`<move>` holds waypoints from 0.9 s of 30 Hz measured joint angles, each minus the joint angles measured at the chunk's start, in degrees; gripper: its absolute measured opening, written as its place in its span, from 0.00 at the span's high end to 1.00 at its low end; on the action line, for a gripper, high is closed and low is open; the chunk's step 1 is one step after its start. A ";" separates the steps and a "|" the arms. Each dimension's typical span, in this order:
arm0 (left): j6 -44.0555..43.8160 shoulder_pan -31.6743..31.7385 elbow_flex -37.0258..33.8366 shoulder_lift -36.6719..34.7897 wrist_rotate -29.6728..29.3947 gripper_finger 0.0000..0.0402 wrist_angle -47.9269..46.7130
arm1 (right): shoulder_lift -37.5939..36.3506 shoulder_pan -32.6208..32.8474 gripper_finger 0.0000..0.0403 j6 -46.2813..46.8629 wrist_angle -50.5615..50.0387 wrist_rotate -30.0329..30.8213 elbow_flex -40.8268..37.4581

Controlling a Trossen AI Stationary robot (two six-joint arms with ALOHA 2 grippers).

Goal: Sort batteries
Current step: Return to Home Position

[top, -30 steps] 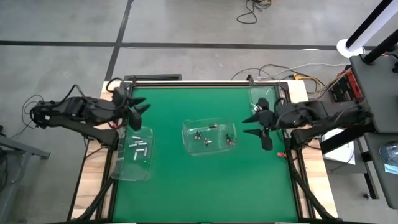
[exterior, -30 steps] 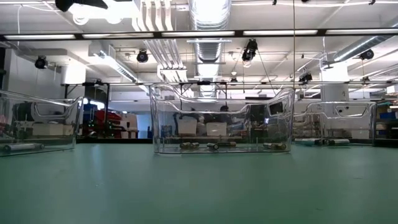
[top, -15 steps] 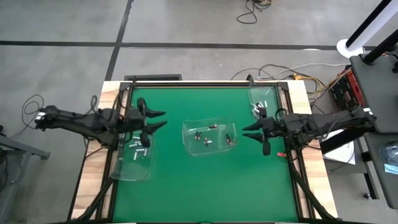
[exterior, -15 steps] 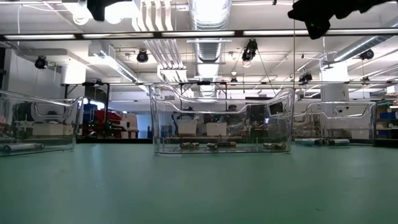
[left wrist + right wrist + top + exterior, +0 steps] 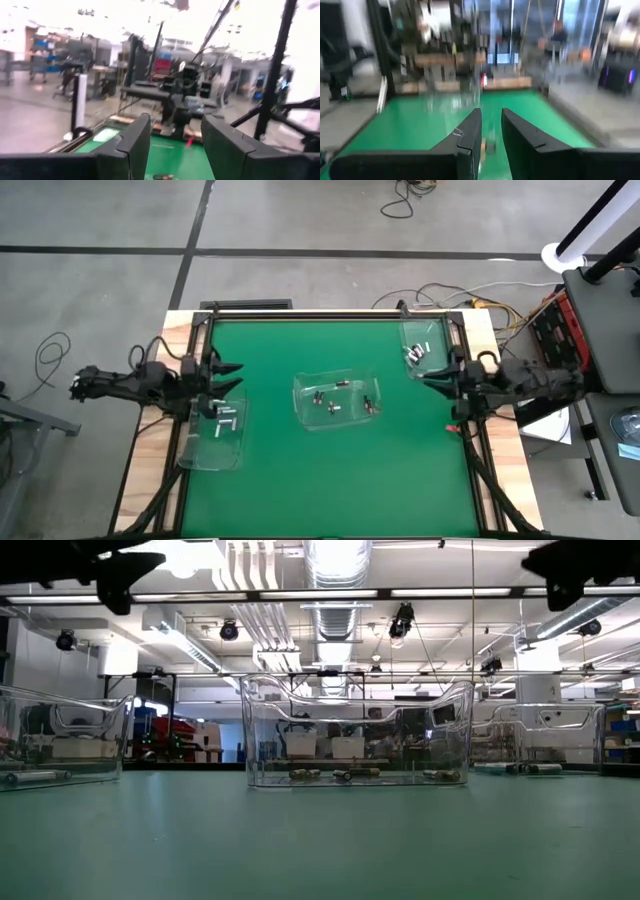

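Small batteries lie in three clear plastic bins: a left bin (image 5: 214,430), a middle bin (image 5: 336,399) and a far-right bin (image 5: 424,344). In the low view the middle bin (image 5: 355,735) shows several batteries (image 5: 345,775) on its floor. My left gripper (image 5: 232,377) hangs open above the far end of the left bin, with nothing between its fingers. My right gripper (image 5: 432,383) hovers at the table's right edge, near the far-right bin. Its fingers (image 5: 470,135) are a little apart and hold nothing.
A small red object (image 5: 452,427) lies at the table's right edge, just nearer than my right gripper. The green mat (image 5: 330,470) between and in front of the bins is bare. A wooden border and a black frame (image 5: 470,450) run around the mat.
My left gripper first reached toward the table's middle, then drew back toward the left edge and now hangs over the left bin's far end. My right arm has pulled back toward the table's right edge, away from the middle bin. The bins have stayed put.
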 joint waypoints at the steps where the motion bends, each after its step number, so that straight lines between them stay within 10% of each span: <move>1: -0.01 0.02 -1.34 -2.54 0.84 0.61 0.19 | -2.08 0.00 0.83 -1.73 1.84 -0.04 -0.89; 16: -4.00 0.35 -14.16 -12.11 11.24 0.61 0.14 | -4.46 0.00 0.77 2.06 38.31 -3.18 -21.84; 27: -0.62 0.37 -14.27 -12.08 16.25 0.61 -4.89 | -3.94 -0.04 0.81 0.88 32.55 -2.79 -21.57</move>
